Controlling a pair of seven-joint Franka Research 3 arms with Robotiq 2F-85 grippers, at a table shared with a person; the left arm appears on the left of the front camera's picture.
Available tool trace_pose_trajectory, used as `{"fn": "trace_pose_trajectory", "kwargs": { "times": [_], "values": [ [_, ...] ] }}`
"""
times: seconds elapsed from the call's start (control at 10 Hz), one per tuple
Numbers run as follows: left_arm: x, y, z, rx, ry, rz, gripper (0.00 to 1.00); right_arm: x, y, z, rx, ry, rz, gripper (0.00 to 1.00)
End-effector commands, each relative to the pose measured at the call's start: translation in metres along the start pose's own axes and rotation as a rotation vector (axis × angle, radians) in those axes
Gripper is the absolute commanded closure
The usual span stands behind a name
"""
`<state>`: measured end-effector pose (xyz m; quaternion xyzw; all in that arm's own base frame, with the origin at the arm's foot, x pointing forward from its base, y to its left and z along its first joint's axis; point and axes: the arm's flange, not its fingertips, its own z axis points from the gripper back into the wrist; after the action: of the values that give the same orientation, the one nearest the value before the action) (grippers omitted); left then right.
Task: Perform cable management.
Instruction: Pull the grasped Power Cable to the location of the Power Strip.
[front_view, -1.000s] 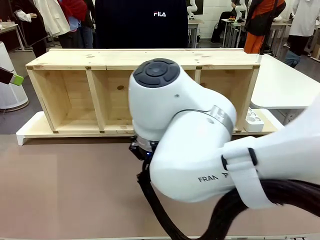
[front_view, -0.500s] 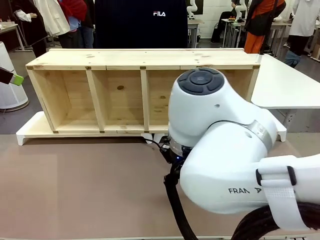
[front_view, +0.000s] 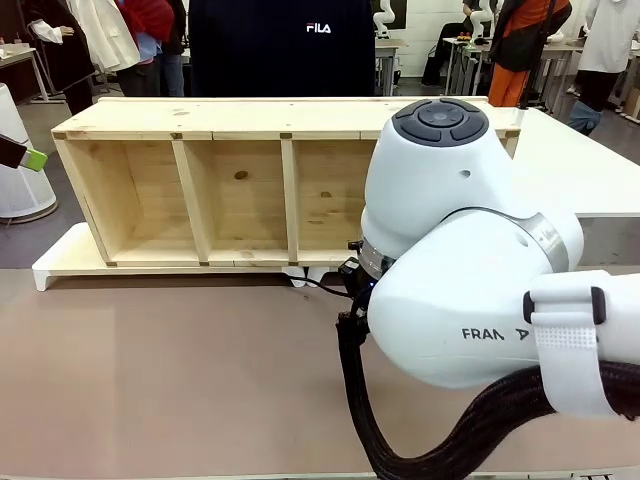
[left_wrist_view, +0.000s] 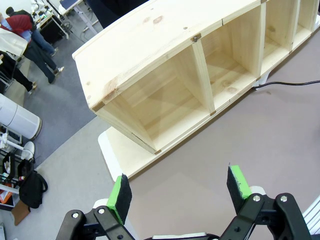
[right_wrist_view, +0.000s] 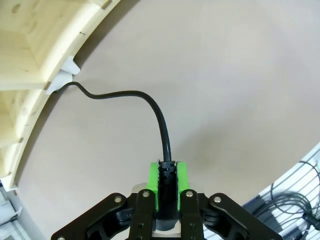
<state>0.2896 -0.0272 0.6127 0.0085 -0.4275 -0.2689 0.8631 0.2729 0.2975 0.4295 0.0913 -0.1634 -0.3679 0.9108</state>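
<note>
my right gripper (right_wrist_view: 168, 177) pinches the ribbed end of the cable (right_wrist_view: 125, 92) between its green pads. the cord's long axis runs straight out from my fingertips, then bends off to the white base (right_wrist_view: 61, 80) under the wooden shelf (right_wrist_view: 25, 45). my left gripper (left_wrist_view: 180, 189) hangs with fingers spread wide over the shelf's other end, well apart from the cord. so the right is nearer, and i judge the bare table (right_wrist_view: 235, 75) away from the shelf's edge offers the room.
</note>
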Motion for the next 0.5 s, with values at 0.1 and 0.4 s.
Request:
{"fn": "trace_pose_trajectory", "kwargs": {
  "times": [0.1, 0.4],
  "values": [
    [0.0015, 0.0012, -0.0016, 0.005, -0.012, 0.002, 0.0, -0.004, -0.0008, 0.0005, -0.005, -0.003, 0.017, 0.83],
    [0.0015, 0.0012, -0.0016, 0.005, -0.012, 0.002, 0.0, -0.004, -0.0008, 0.0005, -0.005, -0.003, 0.017, 0.83]
  ]
}}
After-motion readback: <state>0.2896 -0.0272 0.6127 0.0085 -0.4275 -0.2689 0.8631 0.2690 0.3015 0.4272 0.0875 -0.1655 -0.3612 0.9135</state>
